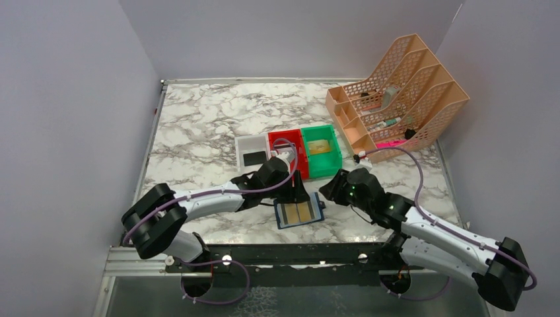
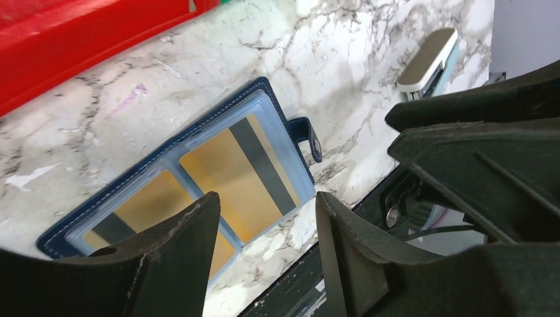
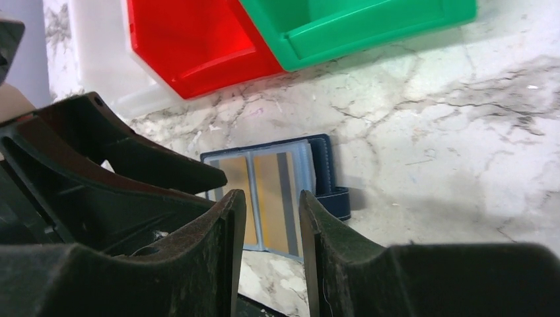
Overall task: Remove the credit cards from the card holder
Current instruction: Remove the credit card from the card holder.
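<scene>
Top view: the card holder lies open on the table with the gold credit cards still in its sleeves. The left gripper is at its far edge and the right gripper beside its right corner.
Left wrist view: jaws parted and empty, over the holder.
Right wrist view: jaws parted and empty, with the holder beyond them.

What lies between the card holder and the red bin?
Only bare marble table, seen in the left wrist view; overhead, the left hand hangs above that stretch.

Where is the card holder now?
In the top view the card holder lies open near the table's front edge, just in front of the red bin, by the left gripper and right gripper.
</scene>
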Robot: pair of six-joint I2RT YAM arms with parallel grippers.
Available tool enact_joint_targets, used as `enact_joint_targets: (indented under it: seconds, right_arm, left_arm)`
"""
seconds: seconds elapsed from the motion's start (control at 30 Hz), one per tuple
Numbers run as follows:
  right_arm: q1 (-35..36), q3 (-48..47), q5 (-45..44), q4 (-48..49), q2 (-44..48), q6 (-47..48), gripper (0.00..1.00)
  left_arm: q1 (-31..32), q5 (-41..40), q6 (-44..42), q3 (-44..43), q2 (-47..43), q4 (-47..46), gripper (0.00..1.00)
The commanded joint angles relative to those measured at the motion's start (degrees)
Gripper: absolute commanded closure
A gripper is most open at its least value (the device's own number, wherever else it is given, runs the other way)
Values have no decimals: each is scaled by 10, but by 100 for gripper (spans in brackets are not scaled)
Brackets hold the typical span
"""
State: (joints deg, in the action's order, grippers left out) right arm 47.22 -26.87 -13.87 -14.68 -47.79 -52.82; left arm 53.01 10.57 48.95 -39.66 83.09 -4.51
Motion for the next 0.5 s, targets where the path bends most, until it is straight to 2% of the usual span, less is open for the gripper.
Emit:
enact_joint_targets:
  seconds: [0.0,0.27,0.47]
  right_arm:
    - [-2,-1,59,54,-20,39,61]
    - [-2,-34,148,74,-129,63,74]
    - [-2,-57,153,44,-199,61,77]
  left_arm:
    - [3,-73,4,16,-44,35,40]
    - [2,-86,18,34,-68,32,39]
    - [3,-77,18,33,-65,28,38]
